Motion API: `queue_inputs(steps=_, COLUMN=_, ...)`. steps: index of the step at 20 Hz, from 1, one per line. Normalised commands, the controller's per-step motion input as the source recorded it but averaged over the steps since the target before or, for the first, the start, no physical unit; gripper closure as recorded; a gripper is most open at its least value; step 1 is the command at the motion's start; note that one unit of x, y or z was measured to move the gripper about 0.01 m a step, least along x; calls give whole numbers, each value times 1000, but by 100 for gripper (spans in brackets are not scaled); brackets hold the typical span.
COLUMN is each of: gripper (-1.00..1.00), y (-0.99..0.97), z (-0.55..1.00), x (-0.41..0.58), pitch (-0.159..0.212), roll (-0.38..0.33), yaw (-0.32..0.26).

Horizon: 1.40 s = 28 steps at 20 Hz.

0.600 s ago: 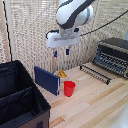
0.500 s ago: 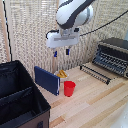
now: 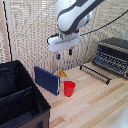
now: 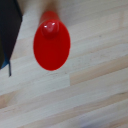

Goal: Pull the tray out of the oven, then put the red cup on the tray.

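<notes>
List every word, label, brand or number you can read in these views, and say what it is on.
None can be read.
The red cup is plain, with no print in either view.
The oven shows no legible brand or dial marks; its front is too small and blurred to tell.
The blue panel and black fabric box show no lettering.
</notes>
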Motion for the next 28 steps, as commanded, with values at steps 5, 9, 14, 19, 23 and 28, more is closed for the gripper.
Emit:
queue_inputs(steps=5, gripper=-100, y=-242, z=0, x=0, pitch=-39, roll=-352, yaw=112)
queue_inputs(steps=9, gripper=-100, y=-264, z=-17, x=0, pitch=-78, roll=-329, yaw=121)
queue_inputs(steps=14, gripper=-100, y=-229, z=-51, x=1, pitch=-124, roll=-300, yaw=132)
queue_inputs(steps=19, gripper=-100, y=-217, z=-68, x=35, pitch=-115, roll=-304, yaw=124)
queue_inputs(steps=23, gripper=-100, y=-237, z=-104, x=80, pitch=-70, roll=-323, yaw=105)
queue_inputs(steps=28, gripper=-100, y=-247, z=-174, x=74, pitch=-22, roll=-337, yaw=109)
